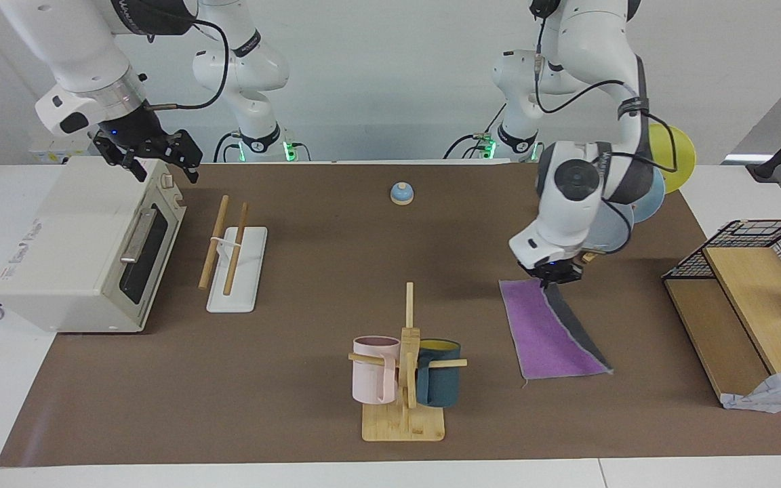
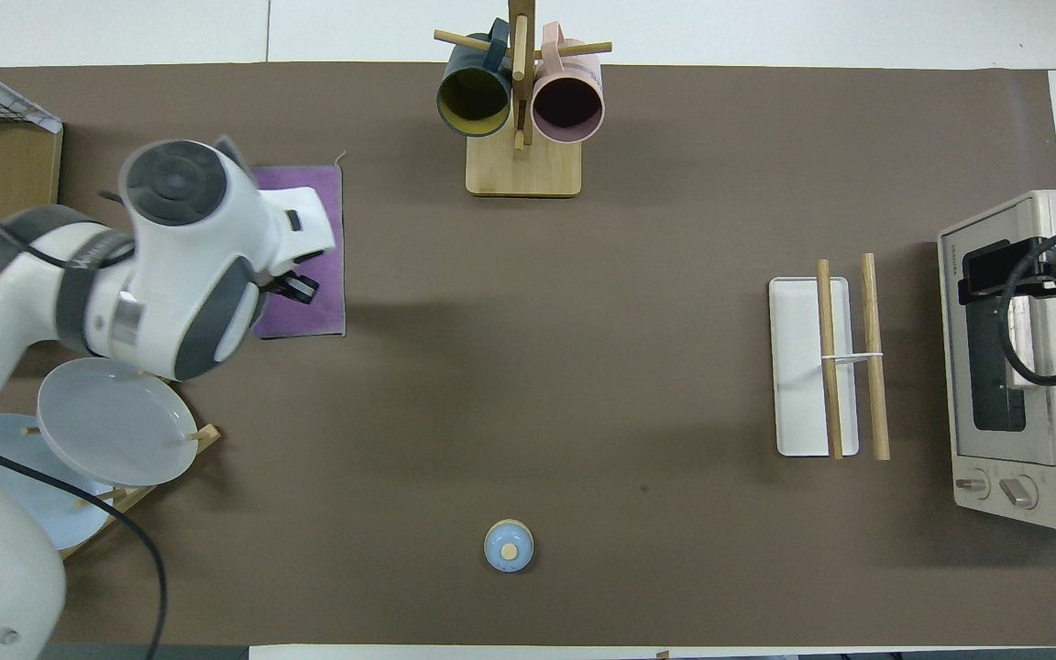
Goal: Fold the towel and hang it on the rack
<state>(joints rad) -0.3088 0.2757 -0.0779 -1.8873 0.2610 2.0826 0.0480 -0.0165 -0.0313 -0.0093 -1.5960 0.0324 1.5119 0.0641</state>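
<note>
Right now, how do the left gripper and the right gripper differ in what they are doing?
The left gripper is shut on a corner of the towel, carrying it across so the dark grey underside shows; the right gripper is open and holds nothing. The left one is low over the towel, while the right one waits above the toaster oven. Both are the same black two-finger type.
</note>
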